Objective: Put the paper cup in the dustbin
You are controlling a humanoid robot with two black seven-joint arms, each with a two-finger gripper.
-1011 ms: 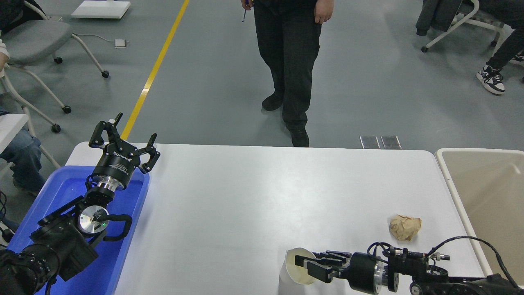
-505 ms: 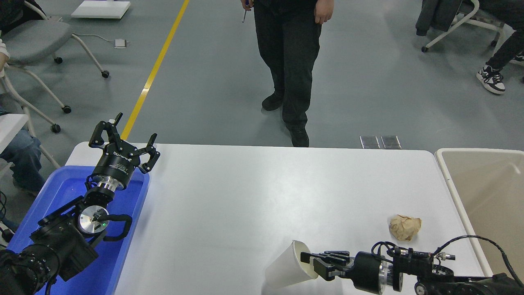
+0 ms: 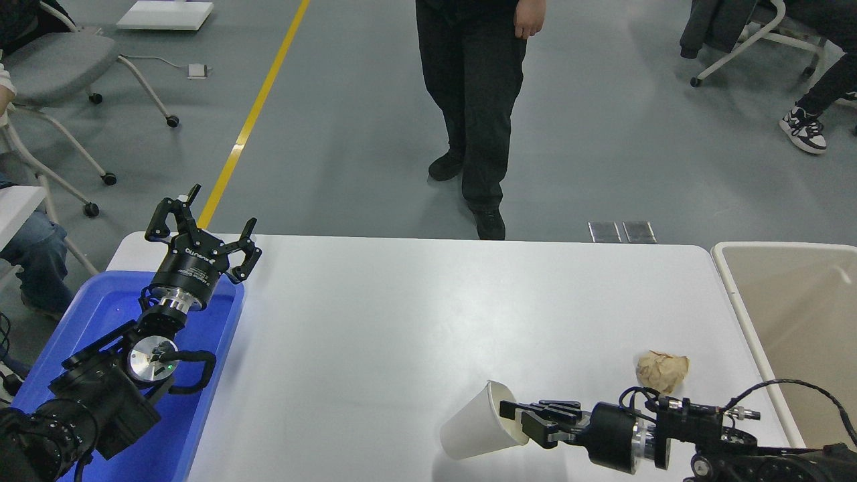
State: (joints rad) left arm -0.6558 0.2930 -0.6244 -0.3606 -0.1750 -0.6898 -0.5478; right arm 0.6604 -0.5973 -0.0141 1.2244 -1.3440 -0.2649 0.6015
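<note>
The white paper cup (image 3: 477, 423) is tilted on its side near the table's front edge, its mouth toward the right. My right gripper (image 3: 517, 418) comes in from the lower right and is shut on the cup's rim, one finger inside the mouth. The cup seems to be held just above the table. The beige dustbin (image 3: 743, 314) stands off the table's right end, well to the right of the cup. My left gripper (image 3: 202, 226) is open and parked over the blue tray (image 3: 107, 304) at the left.
A crumpled tan paper ball (image 3: 661, 371) lies on the white table (image 3: 428, 308) between the cup and the dustbin, just beyond my right wrist. A person (image 3: 472, 100) stands at the far side. Chairs stand at the far left and far right.
The cup has tipped from upright to tilted, mouth to the right, in my right gripper. Cup and gripper have moved a little right and farther from the front edge.
</note>
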